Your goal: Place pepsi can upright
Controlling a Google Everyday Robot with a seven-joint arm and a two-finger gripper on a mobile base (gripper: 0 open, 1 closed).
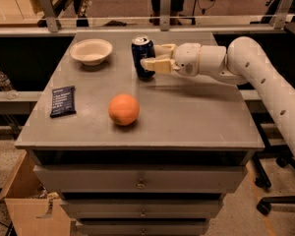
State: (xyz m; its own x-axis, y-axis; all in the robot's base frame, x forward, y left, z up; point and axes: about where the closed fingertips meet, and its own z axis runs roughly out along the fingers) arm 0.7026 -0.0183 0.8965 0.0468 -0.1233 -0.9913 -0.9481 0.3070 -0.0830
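**Item:** pepsi can (141, 50).
**Handling:** judged light, thin-walled, easily dented and smooth, so best taken mid-body across its width with modest pressure.
**Appearance:** dark blue, silver top and rim (logo marks hardly legible).
**Location:** stood upright at the back centre of the table (187, 112), right of the bowl (91, 50), beyond the orange (124, 109).
**Gripper** (150, 56)**:** extended from the right, fingers clamped across the can's middle.
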